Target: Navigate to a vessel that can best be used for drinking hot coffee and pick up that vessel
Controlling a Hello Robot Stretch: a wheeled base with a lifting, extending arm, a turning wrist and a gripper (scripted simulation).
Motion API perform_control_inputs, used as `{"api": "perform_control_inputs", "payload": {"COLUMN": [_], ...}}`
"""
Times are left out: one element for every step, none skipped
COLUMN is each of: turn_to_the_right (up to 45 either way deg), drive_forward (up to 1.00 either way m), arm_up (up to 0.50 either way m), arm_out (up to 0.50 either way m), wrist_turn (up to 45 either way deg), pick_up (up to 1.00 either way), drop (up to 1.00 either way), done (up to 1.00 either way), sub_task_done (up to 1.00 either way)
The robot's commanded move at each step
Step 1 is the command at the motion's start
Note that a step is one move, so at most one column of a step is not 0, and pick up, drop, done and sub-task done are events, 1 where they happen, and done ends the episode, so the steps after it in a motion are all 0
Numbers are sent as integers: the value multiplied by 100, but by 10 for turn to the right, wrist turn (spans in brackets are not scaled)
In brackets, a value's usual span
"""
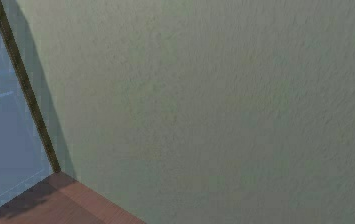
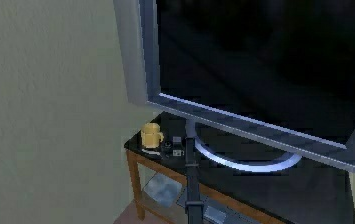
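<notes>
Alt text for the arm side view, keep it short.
A yellow mug stands on the left corner of a dark TV stand, with the end effector close by it; whether it holds anything cannot be told. A large grey-framed TV stands beside the mug.

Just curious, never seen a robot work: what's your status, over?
Jaws near yellow mug on stand; hold unclear. Mug upright at stand's corner. TV base close beside arm.
</notes>
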Motion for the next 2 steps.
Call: {"api": "perform_control_inputs", "payload": {"turn_to_the_right": [0,0], "drive_forward": [0,0], "arm_up": [0,10], "arm_out": [0,0], "wrist_turn": [0,0], "pick_up": [100,0], "drop": [0,0], "done": [0,0], "sub_task_done": [0,0]}}
